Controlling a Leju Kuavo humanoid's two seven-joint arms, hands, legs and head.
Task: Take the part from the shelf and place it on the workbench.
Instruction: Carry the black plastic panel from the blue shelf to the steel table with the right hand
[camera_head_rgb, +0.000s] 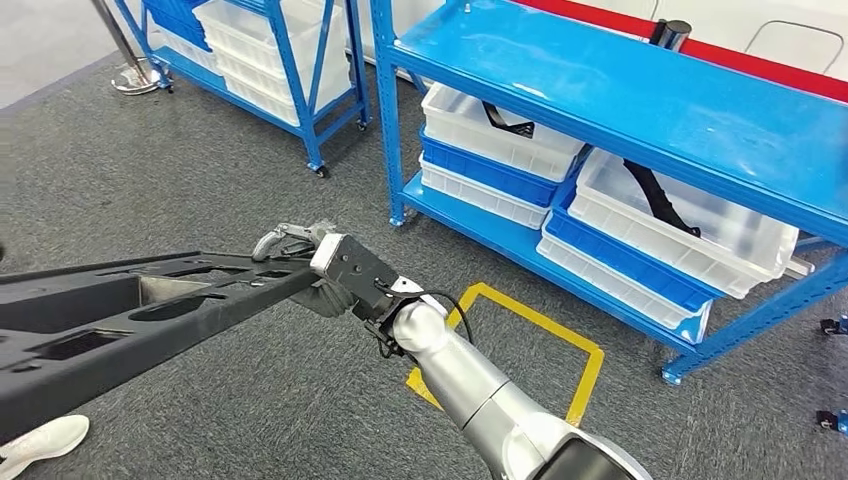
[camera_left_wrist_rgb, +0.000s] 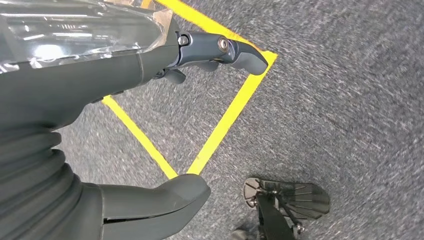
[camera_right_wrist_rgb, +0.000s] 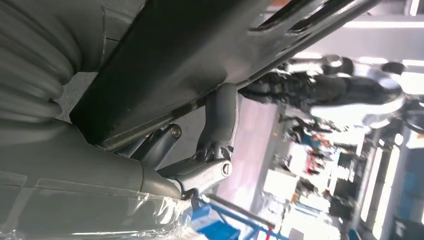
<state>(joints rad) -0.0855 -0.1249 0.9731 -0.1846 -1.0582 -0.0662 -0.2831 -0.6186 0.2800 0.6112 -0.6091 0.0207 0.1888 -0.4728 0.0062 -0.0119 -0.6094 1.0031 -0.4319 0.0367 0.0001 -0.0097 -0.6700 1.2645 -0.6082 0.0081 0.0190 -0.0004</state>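
- Part (camera_head_rgb: 120, 315): long black moulded frame with cut-out openings, matte.
- Right hand (camera_head_rgb: 330, 270): fingers clamped around part's end.
- Left hand (camera_left_wrist_rgb: 150, 125): grey, fingers spread, empty, over speckled carpet (camera_left_wrist_rgb: 350, 100).

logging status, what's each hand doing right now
left hand: open, holding nothing
right hand: fingers closed on the black part

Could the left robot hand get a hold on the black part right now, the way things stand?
Probably not without a move. The left robot hand hangs over bare carpet with nothing in it. The black part is held at its end by the right robot hand. Nothing visibly blocks it.
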